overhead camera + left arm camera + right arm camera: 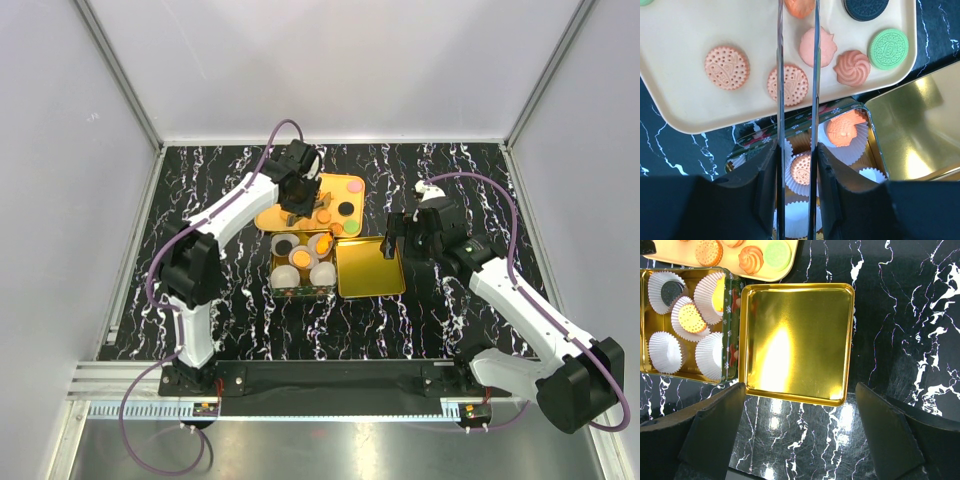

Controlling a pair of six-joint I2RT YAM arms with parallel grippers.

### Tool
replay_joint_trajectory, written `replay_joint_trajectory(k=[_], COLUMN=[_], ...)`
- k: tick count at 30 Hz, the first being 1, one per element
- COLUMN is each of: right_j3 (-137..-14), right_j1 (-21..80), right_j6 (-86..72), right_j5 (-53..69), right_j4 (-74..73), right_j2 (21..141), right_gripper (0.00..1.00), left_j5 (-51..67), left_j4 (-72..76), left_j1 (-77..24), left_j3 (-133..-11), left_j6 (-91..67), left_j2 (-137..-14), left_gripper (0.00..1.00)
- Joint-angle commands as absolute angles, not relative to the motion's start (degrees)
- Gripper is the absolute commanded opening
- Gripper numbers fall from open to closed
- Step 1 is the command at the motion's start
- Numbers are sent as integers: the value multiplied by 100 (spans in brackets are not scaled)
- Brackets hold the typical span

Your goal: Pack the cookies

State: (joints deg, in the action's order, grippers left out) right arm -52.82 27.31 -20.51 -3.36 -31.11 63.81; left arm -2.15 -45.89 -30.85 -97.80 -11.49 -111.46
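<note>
Loose cookies lie on a cream tray [680,100]: orange ones [727,67], a green one [888,48] and a black one [866,7]. My left gripper [796,150] is shut on metal tongs [780,75]. The tong tips flank an orange cookie [799,6] at the tray's far side. Below sits the open tin [875,150] with white paper cups; two hold orange cookies [845,130] [801,169]. The right wrist view shows a black cookie [670,290] in another cup. My right gripper [800,425] hangs open and empty over the table, near the front edge of the gold lid [795,340].
From above, the tray [270,215] lies behind the tin [283,283], with the lid [370,265] flat to the tin's right. Black marbled table [450,310] surrounds them. Several cups in the tin hold nothing [662,351].
</note>
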Motion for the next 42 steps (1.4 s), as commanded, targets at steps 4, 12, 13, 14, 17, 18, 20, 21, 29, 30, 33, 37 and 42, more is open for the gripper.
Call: replay_joint_trajectory(k=[4, 12, 13, 14, 17, 18, 20, 21, 29, 30, 33, 37, 42], right_j3=[-5335, -5335, -5335, -5335, -5335, -5326, -5344, -5352, -5370, -5370, -5396, -5405, -5423], right_j1=[2716, 2716, 2716, 2716, 2716, 2716, 2716, 2716, 2716, 2716, 2707, 2716, 2716], right_j6=[-1986, -1986, -1986, -1986, -1986, -1986, -1986, -1986, -1978, -1969, -1978, -1960, -1960], right_j5=[-281, -299, -281, -281, -273, -290, -290, -290, -308, -308, -308, -316, -351], right_j4=[-2900, -2909, -2909, -2909, -2918, -2909, -2918, -2918, -2927, -2935, -2927, -2935, -2944], right_j2=[6355, 6337, 6354, 6354, 6363, 6363, 6363, 6355, 6372, 6389, 6425, 6460, 6513], right_gripper=[100, 100, 100, 100, 100, 100, 100, 100, 100, 100, 100, 100, 100], left_j5=[-439, -527, -536, -536, -536, -527, -536, -536, -422, -396, -256, -88, 175], left_j4=[-4491, -4517, -4509, -4517, -4526, -4518, -4561, -4588, -4667, -4667, -4702, -4834, -4930], left_j1=[-3111, -3111, -3111, -3111, -3111, -3111, -3111, -3111, -3111, -3111, -3111, -3111, -3120], left_j3=[-10055, -9941, -9906, -9888, -9800, -9782, -9721, -9686, -9168, -9019, -8807, -8448, -8060], left_j6=[-1090, -1099, -1107, -1107, -1125, -1134, -1160, -1169, -1230, -1230, -1222, -1204, -1134], left_j2=[-10617, -10424, -10406, -10371, -10231, -10196, -10073, -10020, -9291, -9194, -8887, -8552, -8122], left_gripper=[27, 27, 27, 27, 27, 27, 27, 27, 27, 27, 28, 28, 28])
